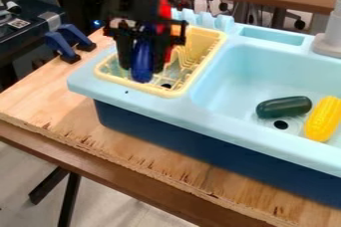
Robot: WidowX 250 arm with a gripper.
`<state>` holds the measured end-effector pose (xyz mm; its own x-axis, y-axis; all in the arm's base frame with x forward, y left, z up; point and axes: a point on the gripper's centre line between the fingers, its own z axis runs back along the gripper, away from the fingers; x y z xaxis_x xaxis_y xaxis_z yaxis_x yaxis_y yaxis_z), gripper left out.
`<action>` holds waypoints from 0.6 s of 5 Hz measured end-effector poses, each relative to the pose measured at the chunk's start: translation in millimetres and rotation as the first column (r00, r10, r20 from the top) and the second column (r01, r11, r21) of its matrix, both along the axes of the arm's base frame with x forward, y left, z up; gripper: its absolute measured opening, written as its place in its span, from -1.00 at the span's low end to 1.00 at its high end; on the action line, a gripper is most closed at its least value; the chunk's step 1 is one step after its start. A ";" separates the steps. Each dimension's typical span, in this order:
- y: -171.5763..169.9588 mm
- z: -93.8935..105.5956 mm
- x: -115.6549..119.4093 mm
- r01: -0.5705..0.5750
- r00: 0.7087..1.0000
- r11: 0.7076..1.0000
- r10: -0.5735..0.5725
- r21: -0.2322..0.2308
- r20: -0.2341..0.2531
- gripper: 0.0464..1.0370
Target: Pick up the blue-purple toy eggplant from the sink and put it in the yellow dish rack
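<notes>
1. At 11 o'clock in the view, the gripper (142,67) points down over the yellow rack (210,51), apparently clasping a long blue object (142,60) upright between its fingers.
2. That upright hold probably suits the narrow rack – the object's lower end fits within the rim's outline. Whether it touches the rack floor, I cannot tell.
3. Sideways room looks tight: rack walls surround that end, and a red object (164,16) stands just beside the gripper, toward 1 o'clock from it. Upward seems roomier.
4. Toward 3 o'clock, the deeper sink basin (230,79) cradles a dark green vegetable (283,107) and yellow corn (323,119).
</notes>
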<state>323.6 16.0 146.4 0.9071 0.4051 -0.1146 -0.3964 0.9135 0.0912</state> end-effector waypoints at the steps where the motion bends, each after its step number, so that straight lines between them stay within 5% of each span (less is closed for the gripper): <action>1: 6.7 -13.3 2.5 0.001 0.998 1.000 0.001 0.023 -0.064 0.24; 2: 10.1 -19.5 6.3 0.011 0.996 1.000 -0.009 0.019 -0.091 0.38; 3: 10.6 -18.9 12.0 0.018 0.994 1.000 -0.015 0.022 -0.107 0.91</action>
